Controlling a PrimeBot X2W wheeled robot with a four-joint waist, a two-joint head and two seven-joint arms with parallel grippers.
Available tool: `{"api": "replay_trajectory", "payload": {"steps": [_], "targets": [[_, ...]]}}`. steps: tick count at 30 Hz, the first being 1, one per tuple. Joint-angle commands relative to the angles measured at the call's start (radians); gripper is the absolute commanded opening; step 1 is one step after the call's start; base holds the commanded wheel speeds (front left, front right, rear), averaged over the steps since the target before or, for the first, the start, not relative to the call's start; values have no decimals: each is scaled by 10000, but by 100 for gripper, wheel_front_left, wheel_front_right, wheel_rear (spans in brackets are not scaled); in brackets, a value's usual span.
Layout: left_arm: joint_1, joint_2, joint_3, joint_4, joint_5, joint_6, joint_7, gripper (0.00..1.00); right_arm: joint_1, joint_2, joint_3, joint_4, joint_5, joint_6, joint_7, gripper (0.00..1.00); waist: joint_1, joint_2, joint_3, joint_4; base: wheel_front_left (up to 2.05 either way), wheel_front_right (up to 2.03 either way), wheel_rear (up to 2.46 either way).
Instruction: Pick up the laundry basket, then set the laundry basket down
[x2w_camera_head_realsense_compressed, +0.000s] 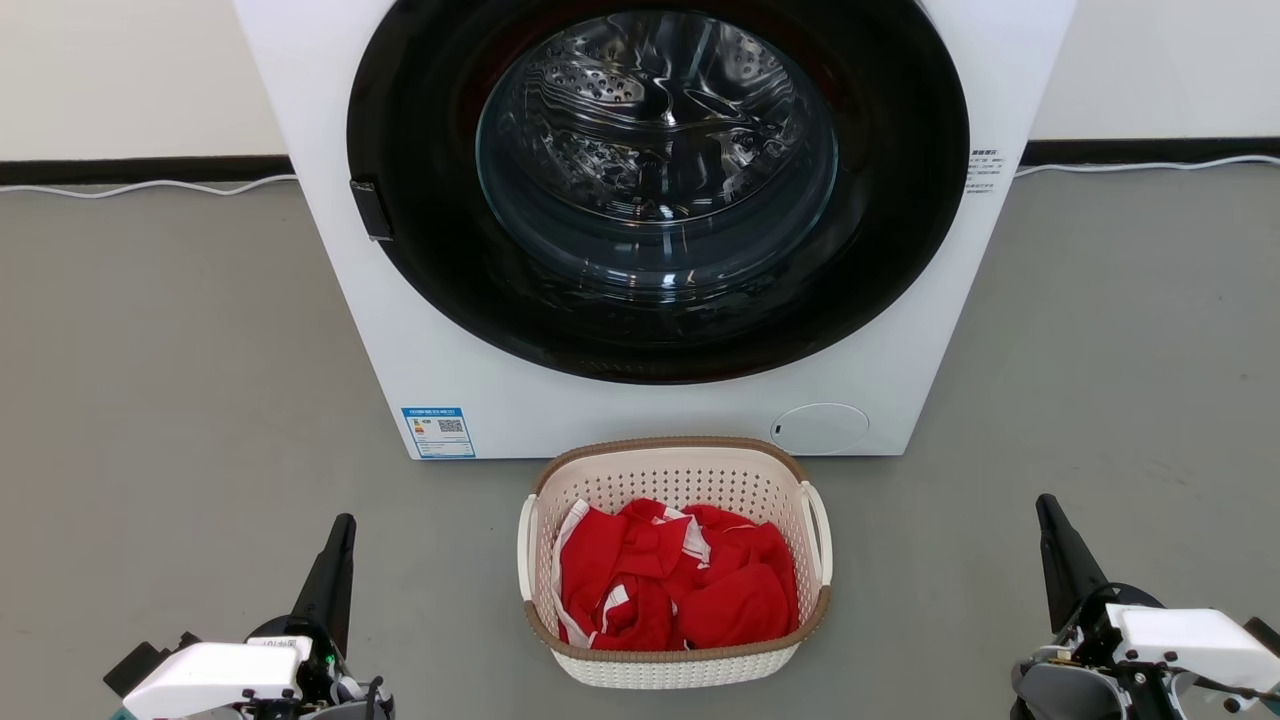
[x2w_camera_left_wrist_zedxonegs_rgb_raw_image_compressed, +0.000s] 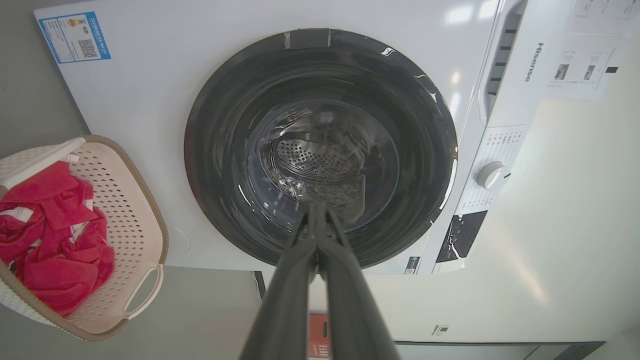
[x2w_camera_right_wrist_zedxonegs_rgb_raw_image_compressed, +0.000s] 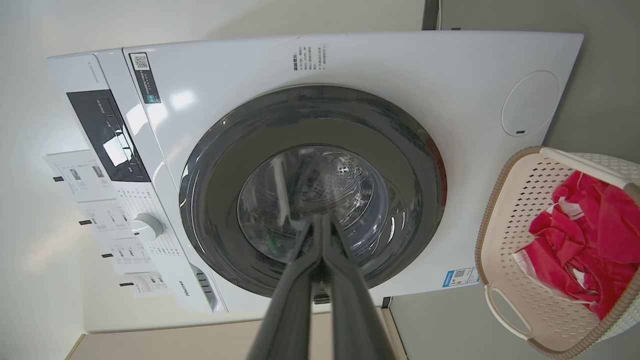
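The laundry basket (x2w_camera_head_realsense_compressed: 690, 470) stands on the grey floor just in front of the washing machine; it is cream-white, perforated, with a brown rim and white loop handles, and holds red cloth (x2w_camera_head_realsense_compressed: 680, 585). My left gripper (x2w_camera_head_realsense_compressed: 345, 522) is shut, low at the left, well clear of the basket. My right gripper (x2w_camera_head_realsense_compressed: 1045, 503) is shut too, low at the right, also apart from it. The left wrist view has the basket (x2w_camera_left_wrist_zedxonegs_rgb_raw_image_compressed: 127, 200) at its left edge, beyond the shut left gripper (x2w_camera_left_wrist_zedxonegs_rgb_raw_image_compressed: 316, 207). The right wrist view has the basket (x2w_camera_right_wrist_zedxonegs_rgb_raw_image_compressed: 520, 200) at its right edge and the shut right gripper (x2w_camera_right_wrist_zedxonegs_rgb_raw_image_compressed: 320, 218).
A white front-loading washing machine (x2w_camera_head_realsense_compressed: 430, 330) with a dark round door (x2w_camera_head_realsense_compressed: 660, 190) closed stands right behind the basket. A white cable (x2w_camera_head_realsense_compressed: 150, 187) runs along the wall base. Grey floor (x2w_camera_head_realsense_compressed: 170, 400) lies open on both sides of the basket.
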Motion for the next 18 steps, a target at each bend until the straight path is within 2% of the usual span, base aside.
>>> {"api": "replay_trajectory", "payload": {"steps": [1,18], "targets": [[-560,125,315,-288,-50,-73,62,0,-404,-102,192,-309,66,73,77,0,0,0,0,0,0,0,0],[-560,125,315,-288,-50,-73,62,0,-404,-102,192,-309,66,73,77,0,0,0,0,0,0,0,0]]}}
